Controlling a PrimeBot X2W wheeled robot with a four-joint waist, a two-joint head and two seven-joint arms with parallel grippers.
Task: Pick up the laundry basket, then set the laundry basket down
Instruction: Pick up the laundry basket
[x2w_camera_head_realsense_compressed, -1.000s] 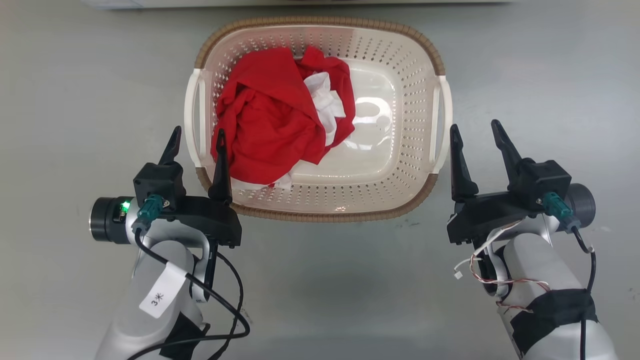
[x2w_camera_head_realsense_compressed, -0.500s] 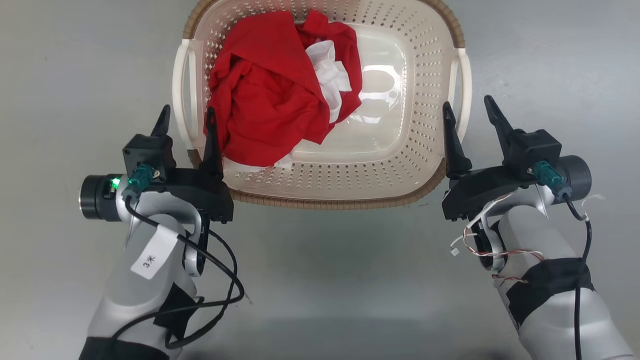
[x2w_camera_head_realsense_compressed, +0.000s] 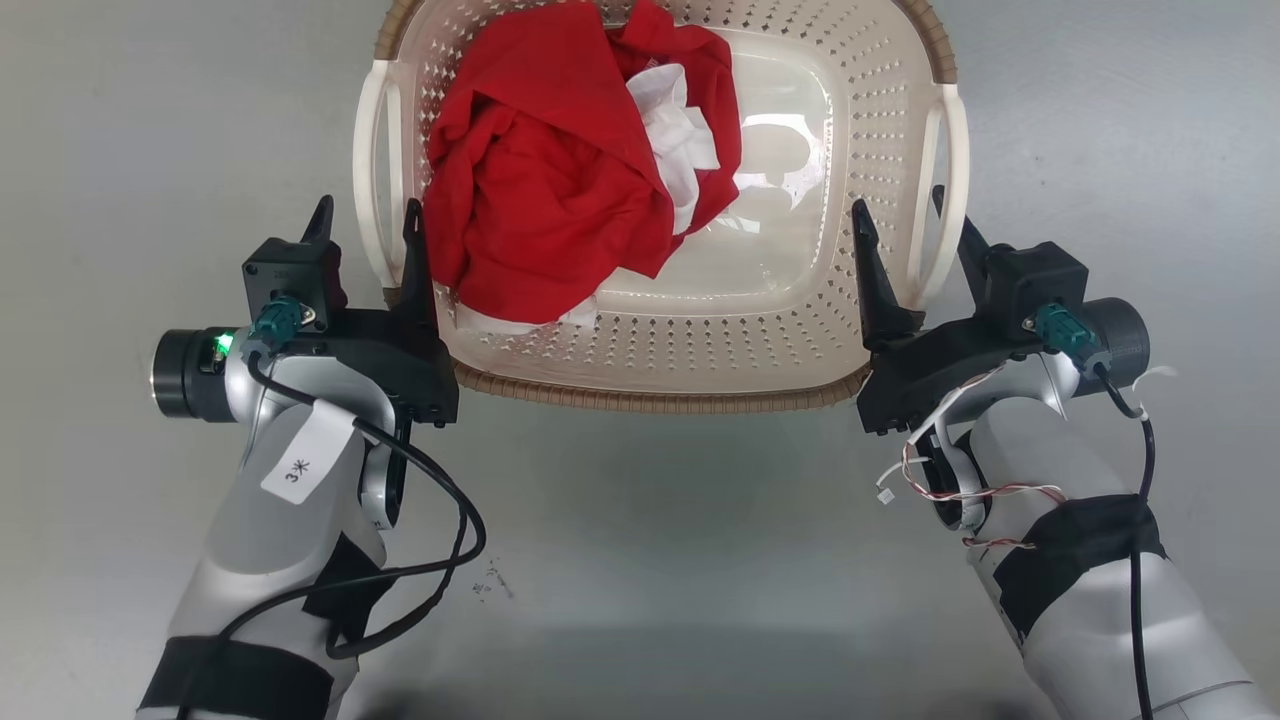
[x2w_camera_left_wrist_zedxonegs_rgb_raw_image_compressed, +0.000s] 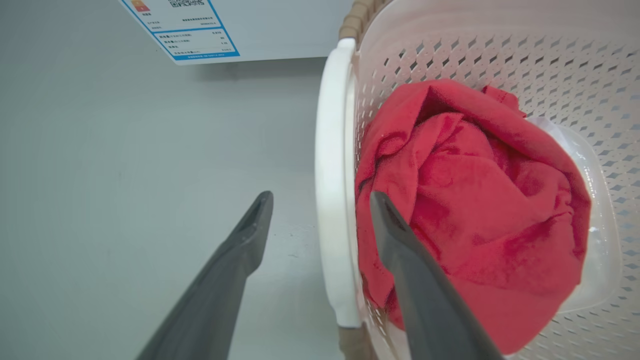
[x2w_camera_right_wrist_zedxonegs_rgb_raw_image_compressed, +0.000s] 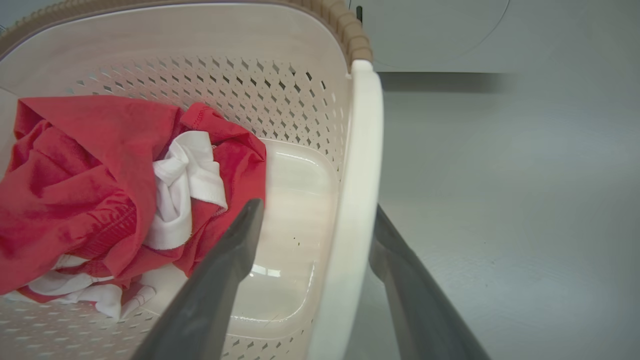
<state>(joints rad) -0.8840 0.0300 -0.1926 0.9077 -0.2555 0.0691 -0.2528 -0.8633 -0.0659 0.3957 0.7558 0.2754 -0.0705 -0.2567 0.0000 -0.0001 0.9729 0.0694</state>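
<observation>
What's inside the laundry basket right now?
In the laundry basket, a crumpled red garment wrapped around white cloth sits on its left side; the right side is bare. Anything under the bundle is covered.

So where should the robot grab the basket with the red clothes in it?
By its white side handles: the left handle for the left gripper, the right handle for the right gripper. Each is a long bar standing off the laundry basket wall, so one finger fits inside and one outside. Come from the near end, gripper open, astride the bar.
</observation>
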